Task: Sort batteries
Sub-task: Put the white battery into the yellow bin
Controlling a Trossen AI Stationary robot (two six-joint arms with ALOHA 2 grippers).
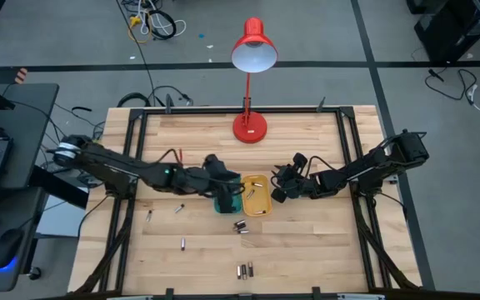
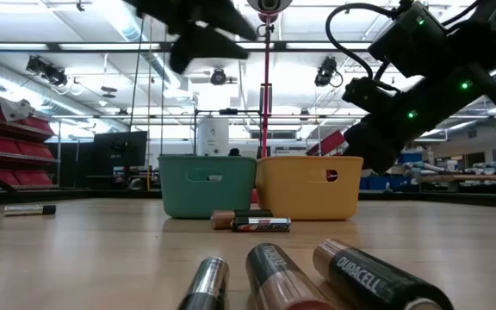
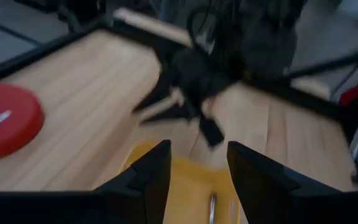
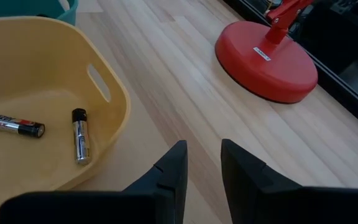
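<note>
Lying slim, silvery and dark-capped, batteries rest in the yellow tray; both hands released.

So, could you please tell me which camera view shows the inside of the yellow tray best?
The right wrist view: it looks down into the yellow tray and shows two batteries on its floor. The high view shows the tray small, with contents barely readable. The low view shows only its outer wall. The left wrist view catches a blurred part.

A yellow tray is sitting beside a teal tray. Silvery-black batteries are lying inside the yellow one. A red lamp is standing on pale wood.
</note>
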